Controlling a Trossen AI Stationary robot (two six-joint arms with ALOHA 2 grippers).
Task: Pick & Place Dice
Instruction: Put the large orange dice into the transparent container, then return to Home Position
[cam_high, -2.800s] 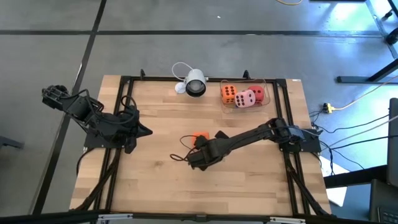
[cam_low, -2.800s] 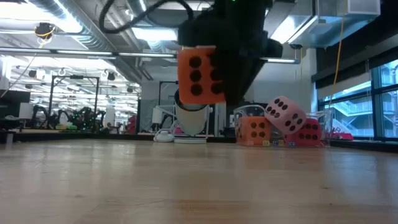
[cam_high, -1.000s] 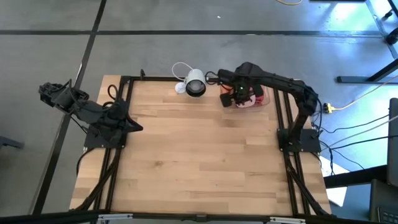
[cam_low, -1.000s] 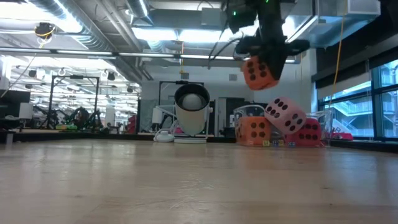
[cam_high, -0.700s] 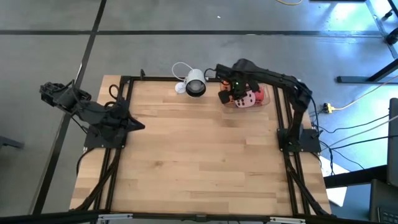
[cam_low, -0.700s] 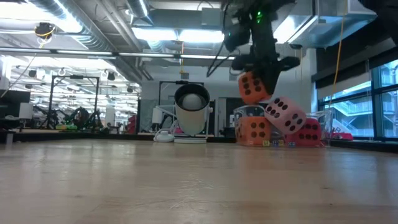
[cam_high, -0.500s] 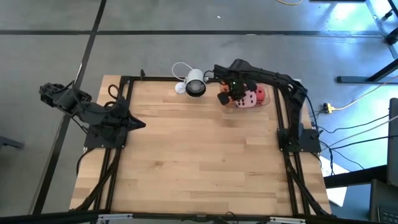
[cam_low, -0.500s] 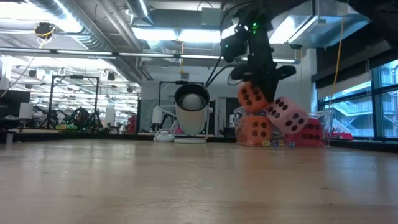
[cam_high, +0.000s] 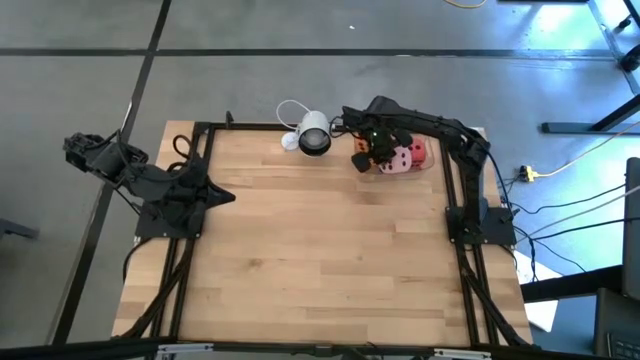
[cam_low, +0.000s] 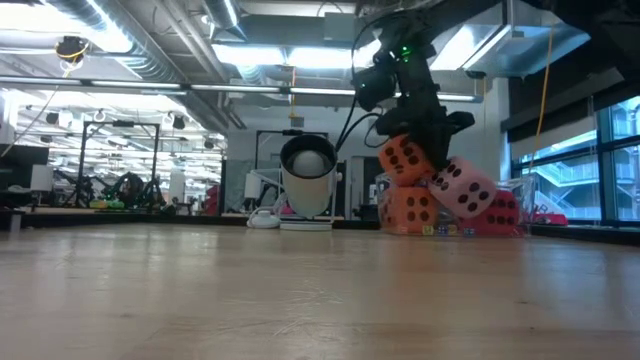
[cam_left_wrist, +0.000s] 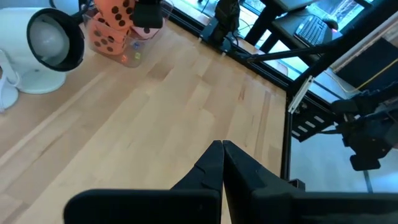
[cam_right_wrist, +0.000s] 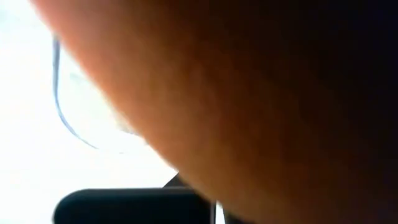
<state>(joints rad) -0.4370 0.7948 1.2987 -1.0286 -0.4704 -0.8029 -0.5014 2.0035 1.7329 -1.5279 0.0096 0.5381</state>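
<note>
Orange, soft, dark-dotted cube die (cam_low: 404, 160) sits clamped in our right gripper (cam_low: 418, 135), resting against the pink and orange dice (cam_low: 462, 187) far right.

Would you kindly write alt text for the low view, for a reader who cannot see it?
The right gripper holds an orange die atop another orange die, beside a pink die and a red die. A white round lamp stands to their left on the wooden table.
</note>
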